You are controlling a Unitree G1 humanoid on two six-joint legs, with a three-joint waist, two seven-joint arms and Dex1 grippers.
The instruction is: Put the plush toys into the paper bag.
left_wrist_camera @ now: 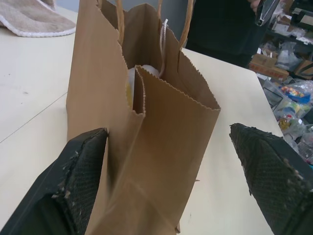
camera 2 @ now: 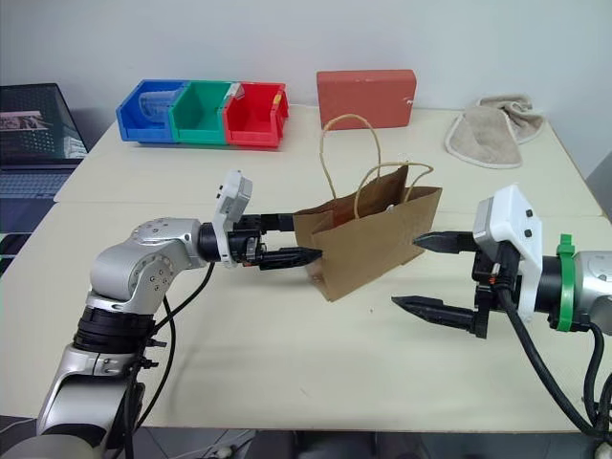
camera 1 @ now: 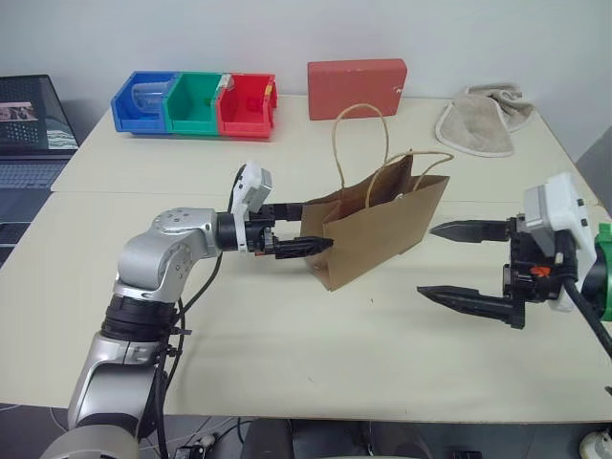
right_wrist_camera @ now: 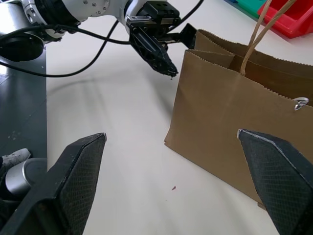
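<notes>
Left eye view: paper bag point(camera 1: 382, 229) stands mid-frame between spread, empty left gripper point(camera 1: 298, 229) and right gripper point(camera 1: 459, 263); red box point(camera 1: 357, 88), towel point(camera 1: 481, 122) behind.

**Four cameras, one bench**

From the robot's head, a stereo pair looks forward and down across the bench point(camera 1: 287, 363) to its far edge, the two eyes sharing nearly the whole scene. The left wrist camera sits very close behind the left claw point(left_wrist_camera: 168, 183), facing one narrow end of the paper bag point(left_wrist_camera: 161, 147) at close range. The right wrist camera looks along the right claw point(right_wrist_camera: 178, 183) from farther back, facing the bag's broad side and catching the left claw beyond it.
</notes>
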